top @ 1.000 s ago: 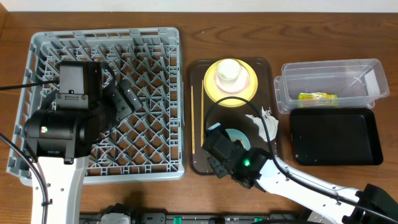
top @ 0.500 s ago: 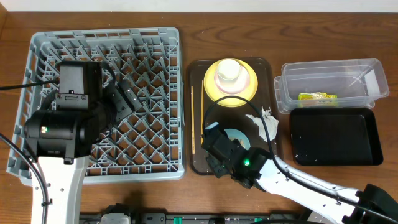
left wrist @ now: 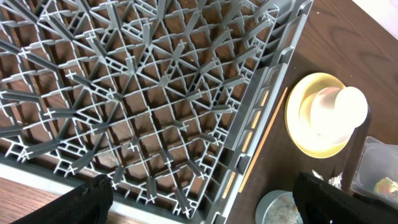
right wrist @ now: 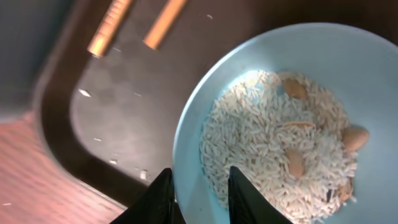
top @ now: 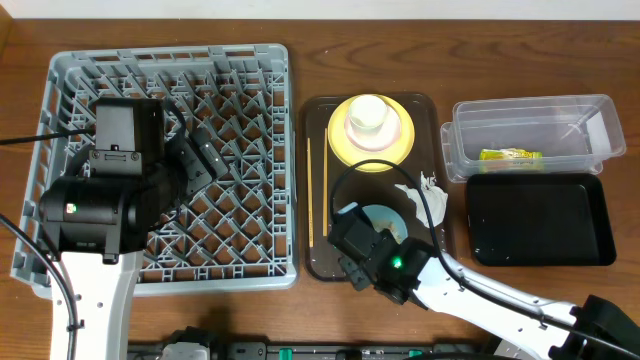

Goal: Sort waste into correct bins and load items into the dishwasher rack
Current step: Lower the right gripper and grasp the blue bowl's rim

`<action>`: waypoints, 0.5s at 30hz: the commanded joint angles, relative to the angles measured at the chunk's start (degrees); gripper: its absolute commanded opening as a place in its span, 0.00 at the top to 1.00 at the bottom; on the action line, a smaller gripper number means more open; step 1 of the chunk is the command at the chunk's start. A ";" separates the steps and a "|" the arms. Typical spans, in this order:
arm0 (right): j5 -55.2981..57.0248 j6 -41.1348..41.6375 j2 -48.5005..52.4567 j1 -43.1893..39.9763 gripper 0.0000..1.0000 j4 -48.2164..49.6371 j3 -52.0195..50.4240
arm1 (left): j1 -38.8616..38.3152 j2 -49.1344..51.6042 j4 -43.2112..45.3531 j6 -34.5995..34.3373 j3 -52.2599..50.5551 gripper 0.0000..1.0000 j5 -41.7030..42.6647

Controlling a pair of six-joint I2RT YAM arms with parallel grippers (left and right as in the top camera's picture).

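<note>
- Straddling the left rim of the light-blue bowl (right wrist: 298, 50), our right gripper (right wrist: 200, 186) sets one finger outside and one over the rice scraps (right wrist: 273, 155); the bowl sits low in the brown tray (right wrist: 93, 124), lower centre of the overhead view; chopsticks (right wrist: 165, 22) line the tray's left edge.
- We see our left gripper (left wrist: 204, 183) spread wide, holding nothing, above the dishwasher rack (left wrist: 155, 93).
- At far right, the black tray (top: 540, 220) lies just below the clear tub (top: 530, 135).

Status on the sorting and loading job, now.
Done: the snack wrapper lies in the clear tub. In hand: the right gripper straddles the rim of the light-blue bowl of rice. Left: napkin, yellow plate, cup and chopsticks sit on the brown tray; the dishwasher rack shows no dishes.
</note>
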 commanded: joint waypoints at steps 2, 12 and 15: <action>4.09 -0.48 0.20 0.42 0.74 -0.90 -0.46 | 0.24 -0.09 -0.09 0.31 0.26 0.06 -0.50; 7.72 -0.24 0.20 0.42 0.74 -3.69 -0.46 | 0.24 -0.09 -0.07 0.33 0.26 0.06 -0.50; 5.03 -0.26 0.20 0.42 0.73 -3.65 -0.46 | 0.24 -0.09 -0.09 0.33 0.26 0.06 -0.50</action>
